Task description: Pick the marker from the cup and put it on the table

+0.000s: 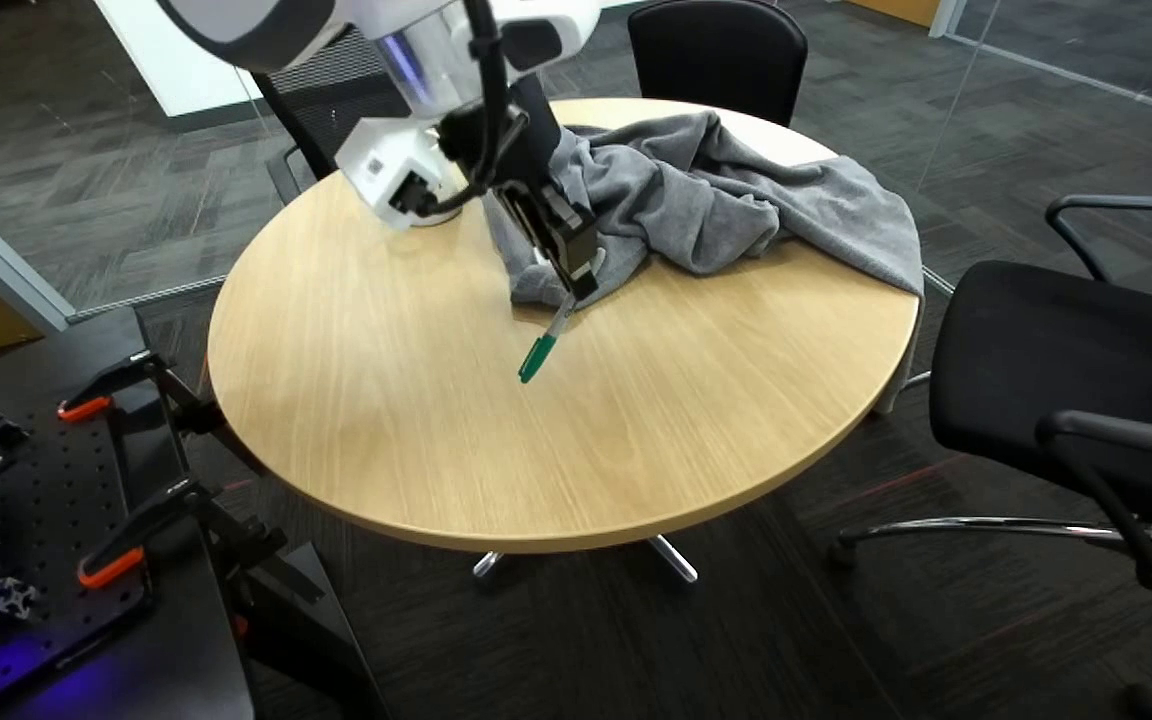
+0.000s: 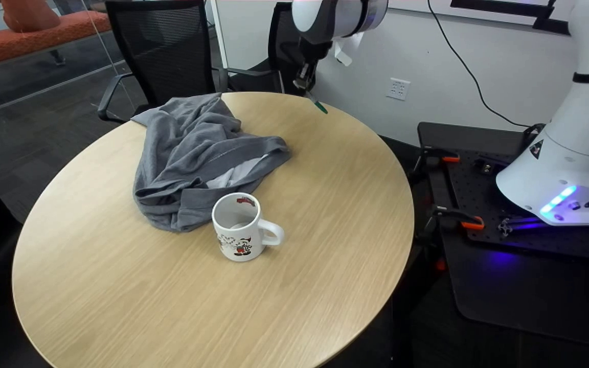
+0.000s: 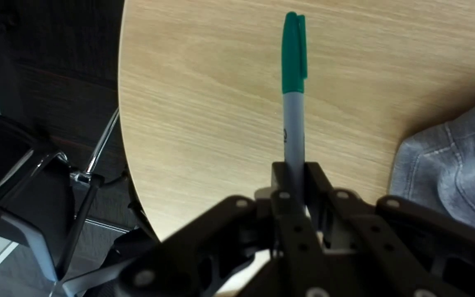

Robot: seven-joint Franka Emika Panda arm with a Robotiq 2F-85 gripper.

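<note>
The marker has a green cap and a grey body. It shows in both exterior views (image 1: pixel 538 356) (image 2: pixel 319 106) and in the wrist view (image 3: pixel 294 82). My gripper (image 1: pixel 584 282) is shut on the marker's body, also seen in the wrist view (image 3: pixel 295 177). The marker is tilted, cap end downward, over the round wooden table (image 1: pixel 366 400); its height above the surface is hard to tell. The marker's rear end is hidden between the fingers. The white mug (image 2: pixel 238 232) stands upright on the table, away from the gripper; its visible interior holds no marker.
A crumpled grey cloth (image 2: pixel 197 158) lies on the table beside the mug, near the gripper in the wrist view (image 3: pixel 452 173). The table's edge (image 3: pixel 122 123) shows left in the wrist view. Black chairs (image 1: pixel 1076 370) stand around it. A black robot stand (image 2: pixel 504 286) adjoins the table.
</note>
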